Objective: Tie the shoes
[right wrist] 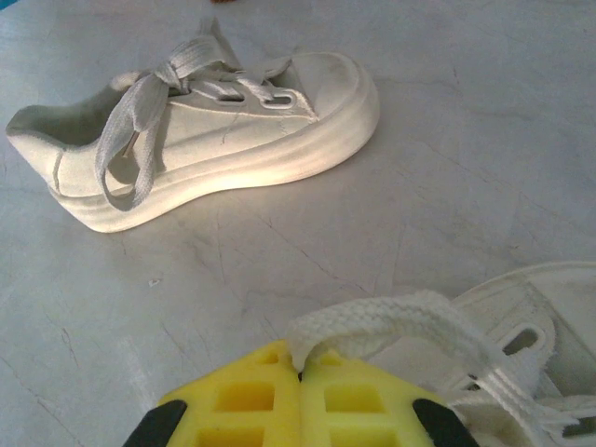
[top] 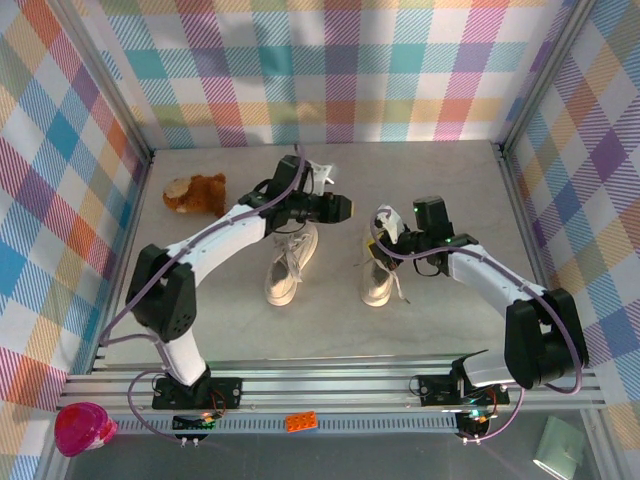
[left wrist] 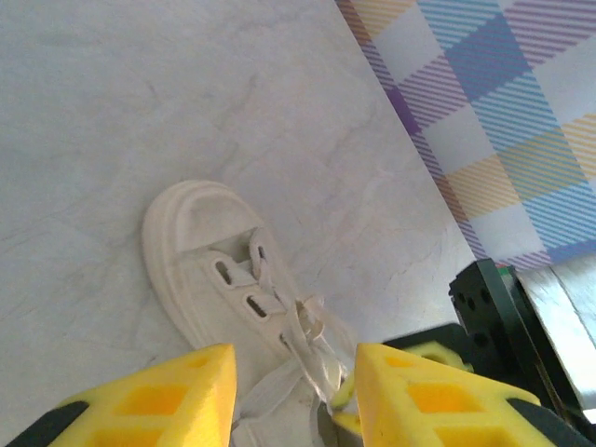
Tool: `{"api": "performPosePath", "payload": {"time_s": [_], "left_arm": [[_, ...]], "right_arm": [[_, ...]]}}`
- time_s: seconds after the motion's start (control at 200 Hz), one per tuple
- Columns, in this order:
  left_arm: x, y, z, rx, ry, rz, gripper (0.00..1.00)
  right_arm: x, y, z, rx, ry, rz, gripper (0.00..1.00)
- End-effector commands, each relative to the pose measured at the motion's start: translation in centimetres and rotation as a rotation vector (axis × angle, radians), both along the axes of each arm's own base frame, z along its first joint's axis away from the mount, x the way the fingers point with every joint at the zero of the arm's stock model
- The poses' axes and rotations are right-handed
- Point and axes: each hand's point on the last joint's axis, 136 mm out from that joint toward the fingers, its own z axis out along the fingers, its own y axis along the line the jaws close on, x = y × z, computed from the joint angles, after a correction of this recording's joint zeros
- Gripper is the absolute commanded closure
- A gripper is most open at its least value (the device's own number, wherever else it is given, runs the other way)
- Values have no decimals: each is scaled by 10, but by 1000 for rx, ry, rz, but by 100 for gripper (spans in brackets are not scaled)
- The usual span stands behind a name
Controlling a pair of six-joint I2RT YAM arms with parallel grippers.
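Observation:
Two cream canvas shoes lie side by side mid-table: the left shoe [top: 290, 262] [right wrist: 214, 130] and the right shoe [top: 379, 270] [left wrist: 233, 279] [right wrist: 535, 317]. My right gripper [top: 386, 228] [right wrist: 300, 372] is shut on a white lace [right wrist: 400, 321] of the right shoe, the lace arching up out of its yellow pads. My left gripper [top: 345, 207] [left wrist: 296, 396] hovers over the right shoe's laces [left wrist: 312, 340], open, with nothing between its fingers. The left shoe's flat laces [right wrist: 140, 121] hang loose in a loop over its side.
A brown plush toy [top: 195, 192] lies at the back left of the table. Plaid walls [top: 330, 60] close in the back and sides. An orange brick [top: 301, 421] and a pink object [top: 83, 428] sit off the table by the near rail.

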Motion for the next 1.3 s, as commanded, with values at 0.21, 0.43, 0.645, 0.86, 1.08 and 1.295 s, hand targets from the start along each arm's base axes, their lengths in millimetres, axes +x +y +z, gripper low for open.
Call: {"api": "performPosePath", "payload": {"time_s": [0.21,0.43,0.645,0.86,1.08,1.295], "left_arm": [[-20,-43,-18,-66,40,-177,59],[-30,-57,-22,-113,81,-209,59],[-37,-60,-30,-105,112,-216,59],[-43,-61,-43,-72,139,-222,61],[-46,-63,-51,-30,151,-230,65],[-45,-60,-46,-11,122,-227,100]], "right_arm": [[-7,2,5,-16,-52,43,100],[-4,3,3,-21,-46,39,100],[-4,3,1,-27,-43,39,100],[-5,1,0,-31,-46,36,100],[-4,1,0,-30,-48,27,100],[-3,-1,0,-32,-39,3,100]]}}
